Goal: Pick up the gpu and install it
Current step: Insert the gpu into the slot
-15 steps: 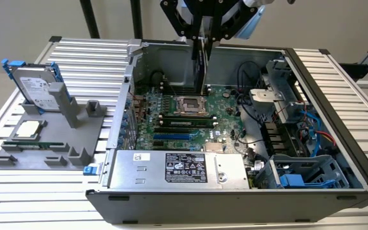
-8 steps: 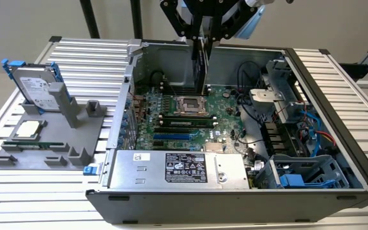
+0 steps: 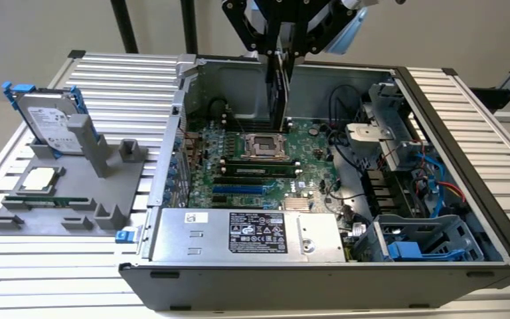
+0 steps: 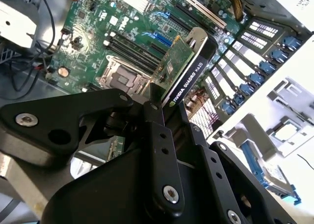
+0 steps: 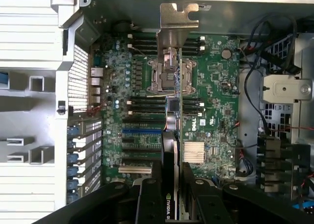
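Top centre, exterior view — your black gripper (image 3: 283, 54) pinching the thin green-and-black gpu card (image 3: 279, 100) over the open dark metal case (image 3: 308, 287).

gpu (image 3: 279, 93) upright above motherboard (image 3: 313, 143), within case (image 3: 326, 287).

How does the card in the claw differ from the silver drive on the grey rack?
The gpu hangs in the claw over the motherboard; the hard drive sits in the rack. The gpu is thin, green and black; the hard drive is thicker, silver, blue-railed. Both stand on edge.
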Tool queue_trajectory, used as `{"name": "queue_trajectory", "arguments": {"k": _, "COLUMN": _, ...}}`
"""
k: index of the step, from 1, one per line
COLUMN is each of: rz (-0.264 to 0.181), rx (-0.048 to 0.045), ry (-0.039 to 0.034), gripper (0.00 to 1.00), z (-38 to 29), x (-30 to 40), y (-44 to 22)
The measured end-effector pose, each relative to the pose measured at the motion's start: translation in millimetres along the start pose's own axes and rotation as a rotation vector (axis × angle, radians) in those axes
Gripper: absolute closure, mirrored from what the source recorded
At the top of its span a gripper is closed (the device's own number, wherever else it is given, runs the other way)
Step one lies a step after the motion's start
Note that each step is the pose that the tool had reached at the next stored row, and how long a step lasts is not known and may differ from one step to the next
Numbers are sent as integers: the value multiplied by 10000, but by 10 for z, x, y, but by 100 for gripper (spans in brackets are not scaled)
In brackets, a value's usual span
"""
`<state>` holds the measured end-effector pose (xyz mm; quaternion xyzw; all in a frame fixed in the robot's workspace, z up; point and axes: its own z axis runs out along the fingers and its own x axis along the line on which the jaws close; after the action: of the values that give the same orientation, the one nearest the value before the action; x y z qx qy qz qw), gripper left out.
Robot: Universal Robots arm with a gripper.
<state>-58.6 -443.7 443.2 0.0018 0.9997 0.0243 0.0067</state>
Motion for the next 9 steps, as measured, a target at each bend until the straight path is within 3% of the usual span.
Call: {"name": "queue_trajectory", "arguments": {"k": 9, "rz": -66, "rx": -2, "ry": 3, "gripper": 100, "z": 0, "x": 0, "y": 0}}
